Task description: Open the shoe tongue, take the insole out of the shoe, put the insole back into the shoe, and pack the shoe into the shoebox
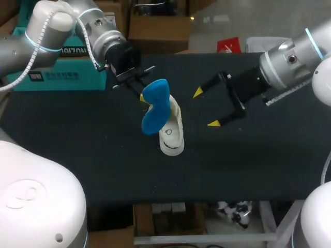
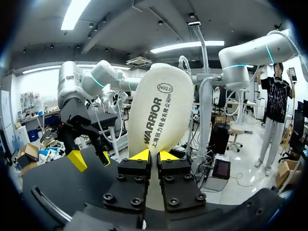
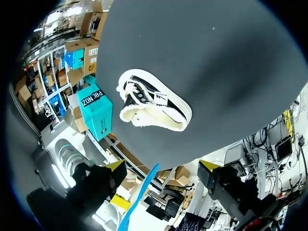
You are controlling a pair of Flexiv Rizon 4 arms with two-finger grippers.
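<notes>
Blue foam insole point(image 1: 155, 106), cream on its underside, stands upright, pinched at its lower end between the yellow-tipped fingers of my left gripper point(image 2: 153, 155). In the head view it overlaps the black-and-white low-top shoe point(image 3: 154, 101), which rests on the black table point(image 1: 77, 144). My right gripper point(image 1: 206, 108) has its fingers spread wide, near the insole but apart from it. A teal cardboard shoebox point(image 1: 57, 72) sits at the table's far left edge.

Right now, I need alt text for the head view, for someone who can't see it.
The left gripper is shut on a blue insole, held over one end of a cream-coloured shoe that lies on the black table. The right gripper hangs open beside the shoe, touching nothing.
</notes>
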